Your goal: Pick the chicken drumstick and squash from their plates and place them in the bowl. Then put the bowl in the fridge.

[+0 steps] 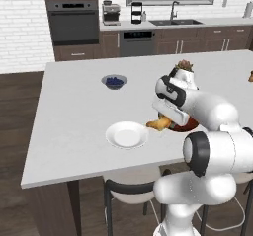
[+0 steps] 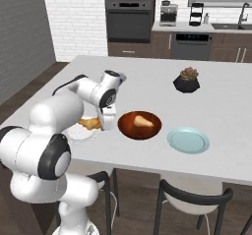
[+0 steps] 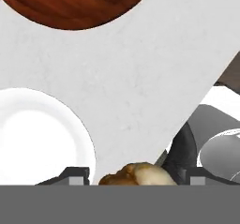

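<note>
My gripper (image 3: 136, 175) is shut on the golden-brown chicken drumstick (image 3: 137, 174), which sits between the two fingertips. The drumstick (image 1: 157, 124) hangs just above the counter between the empty white plate (image 1: 126, 135) and the wooden bowl (image 2: 125, 128). The pale tan squash (image 2: 142, 121) lies inside that bowl. To the bowl's right rests the blue-green plate (image 2: 188, 140), with nothing on it. In the hand view the white plate (image 3: 37, 138) shows at the left and the bowl (image 3: 75, 3) at the top. The fridge is out of view.
A small grey bowl of blue berries (image 1: 114, 81) stands farther back on the island. A black plant pot (image 2: 186, 80) stands behind the wooden bowl. Stools (image 2: 192, 199) are tucked under the island's near edge. A wall oven (image 1: 74, 22) stands at the back.
</note>
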Robot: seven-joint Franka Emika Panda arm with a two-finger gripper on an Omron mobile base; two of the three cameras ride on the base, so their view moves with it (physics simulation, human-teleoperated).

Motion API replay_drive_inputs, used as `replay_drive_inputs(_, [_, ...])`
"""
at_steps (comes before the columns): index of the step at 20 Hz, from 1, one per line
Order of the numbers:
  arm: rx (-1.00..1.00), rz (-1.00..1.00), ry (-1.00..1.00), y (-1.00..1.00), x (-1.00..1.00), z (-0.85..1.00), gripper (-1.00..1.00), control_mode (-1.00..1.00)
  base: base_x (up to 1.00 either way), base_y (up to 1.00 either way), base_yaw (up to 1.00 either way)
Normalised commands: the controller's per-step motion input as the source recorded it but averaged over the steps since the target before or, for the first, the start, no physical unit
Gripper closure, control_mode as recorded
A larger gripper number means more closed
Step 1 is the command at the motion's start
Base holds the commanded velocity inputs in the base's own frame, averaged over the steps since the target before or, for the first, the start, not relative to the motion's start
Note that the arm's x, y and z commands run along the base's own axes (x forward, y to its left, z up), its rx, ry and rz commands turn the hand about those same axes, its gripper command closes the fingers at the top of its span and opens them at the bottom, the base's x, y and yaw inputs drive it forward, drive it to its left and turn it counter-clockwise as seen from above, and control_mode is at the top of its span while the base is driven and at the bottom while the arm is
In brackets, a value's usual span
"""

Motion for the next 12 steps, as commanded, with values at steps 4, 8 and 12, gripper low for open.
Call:
replay_drive_inputs(4, [0.0, -0.15, 0.14, -1.0, 0.05, 0.4, 1.0, -1.0, 0.0, 0.0, 0.0])
replay_drive_inputs(8, [0.02, -0.11, 0.36, -1.0, 0.46, 0.14, 1.0, -1.0, 0.0, 0.0, 0.0])
replay_drive_inputs(12, [0.0, -0.11, 0.38, -1.0, 0.59, 0.02, 1.0, -1.0, 0.0, 0.0, 0.0])
